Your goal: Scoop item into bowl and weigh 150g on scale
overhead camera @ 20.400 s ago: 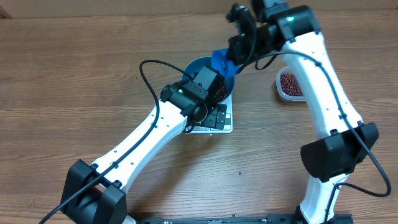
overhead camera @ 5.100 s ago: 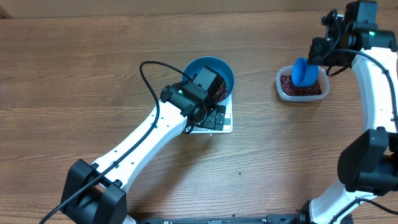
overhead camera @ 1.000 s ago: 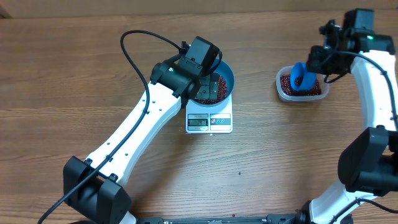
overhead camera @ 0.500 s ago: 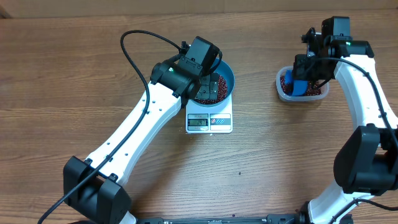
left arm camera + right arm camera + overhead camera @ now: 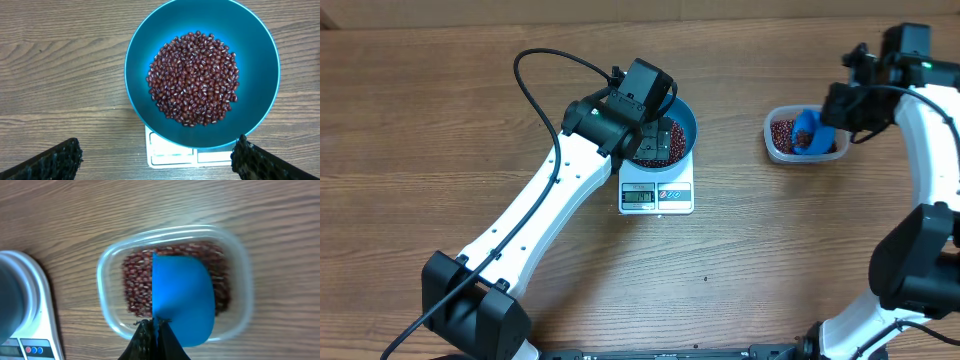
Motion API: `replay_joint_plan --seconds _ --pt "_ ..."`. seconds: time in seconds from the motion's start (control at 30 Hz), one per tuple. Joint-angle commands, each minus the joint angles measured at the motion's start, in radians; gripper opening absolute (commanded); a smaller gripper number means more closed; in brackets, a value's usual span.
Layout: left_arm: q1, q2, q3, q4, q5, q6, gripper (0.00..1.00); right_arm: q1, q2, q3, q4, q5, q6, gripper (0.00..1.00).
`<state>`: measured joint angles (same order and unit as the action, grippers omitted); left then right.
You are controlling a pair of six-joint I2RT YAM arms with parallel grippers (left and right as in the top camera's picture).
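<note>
On the wooden desk, a small flat white square scale carries a round, deep, bright blue bowl holding a heap of tiny dark red-brown beans. The left pincer hangs above the bowl, jaws spread wide, gripping nothing. Well to the right, a clear rounded-rectangular plastic tub holds more beans. The right pincer, fully closed, clasps the small blue scoop, which sits inside the tub over the beans.
</note>
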<state>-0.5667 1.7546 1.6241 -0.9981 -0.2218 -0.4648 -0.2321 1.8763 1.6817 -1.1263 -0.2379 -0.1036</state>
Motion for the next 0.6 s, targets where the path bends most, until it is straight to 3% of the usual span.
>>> replay_joint_plan --seconds 0.0,0.33,0.57 --pt "0.008 -0.005 0.026 0.004 -0.014 0.005 1.0 -0.018 -0.025 0.082 -0.019 -0.055 0.006 0.04" --pt "0.008 -0.005 0.026 0.004 -0.014 0.005 0.99 0.007 -0.025 0.283 -0.063 -0.504 0.006 0.04" --pt "0.008 -0.005 0.026 0.004 -0.014 0.005 0.99 0.147 -0.025 0.294 -0.003 -0.483 0.006 0.04"
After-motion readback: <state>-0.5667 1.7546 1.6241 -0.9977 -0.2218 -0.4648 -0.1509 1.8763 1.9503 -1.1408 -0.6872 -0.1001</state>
